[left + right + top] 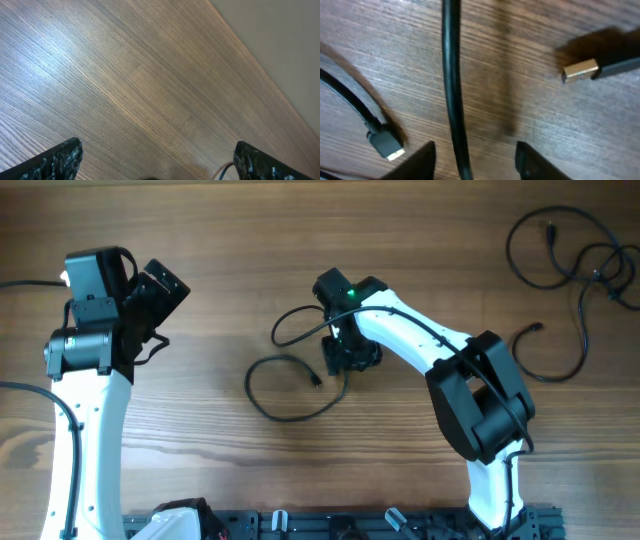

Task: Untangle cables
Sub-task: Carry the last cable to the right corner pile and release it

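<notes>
One black cable point(249, 383) lies in loose loops at the table's middle. My right gripper point(345, 360) hangs low over it. In the right wrist view this cable point(452, 75) runs straight between my open right fingers point(475, 162), which are not closed on it. A plug with a silver tip point(387, 142) lies to the left, and another silver-tipped plug point(580, 70) to the upper right. More cables point(590, 272) are bunched at the far right corner. My left gripper point(160, 288) is wide open and empty point(160, 165) over bare wood at the left.
The table is brown wood point(200, 220). In the left wrist view its edge point(260, 65) runs diagonally at the upper right. A black rail point(350, 525) lines the near edge between the arm bases.
</notes>
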